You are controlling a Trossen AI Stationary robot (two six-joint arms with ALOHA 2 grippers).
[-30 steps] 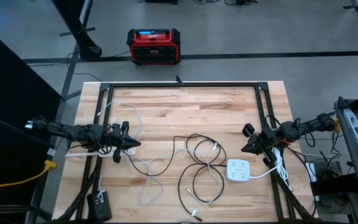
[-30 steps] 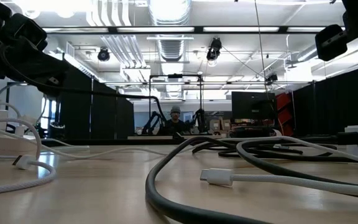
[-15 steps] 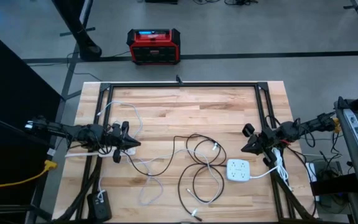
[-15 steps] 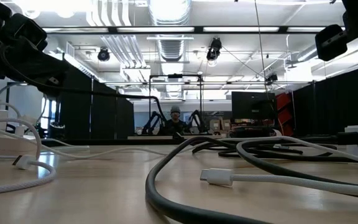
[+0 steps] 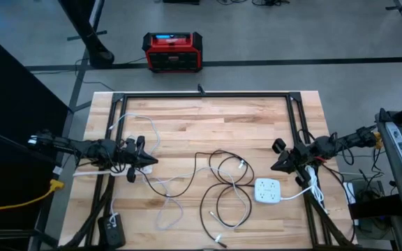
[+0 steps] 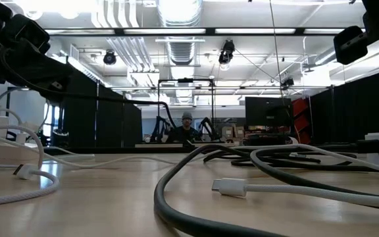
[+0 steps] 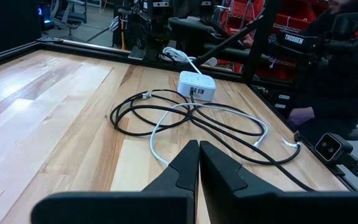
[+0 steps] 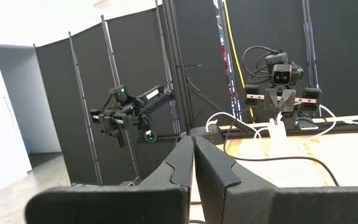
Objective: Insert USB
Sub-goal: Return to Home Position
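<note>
The light wooden table (image 5: 208,118) has a black metal frame (image 5: 201,95) along its far edge and both sides. Its far half is bare wood, with open room between the two arms. The left gripper (image 5: 145,162) hangs at the table's left edge, and its own wrist view shows its fingers pressed together, holding nothing (image 7: 198,144). The right gripper (image 5: 276,164) hangs at the right edge, likewise closed and empty (image 8: 193,140).

Loose coils of thin black charger cable (image 5: 223,183) fill the middle of the near half. The square white outlet extension (image 5: 269,189) lies just right of them, near the right gripper. A red and black box (image 5: 172,51) stands on the floor beyond the table.

The low view shows a white USB plug (image 6: 229,187) lying unplugged on the wood, beside a thick dark cable (image 6: 176,197), with a person (image 6: 186,125) far back in the room. From overhead the left gripper hides most of what is beneath it. The right wrist view shows a small white adapter block (image 8: 279,132) standing upright under that gripper, with cables leading off it.
</note>
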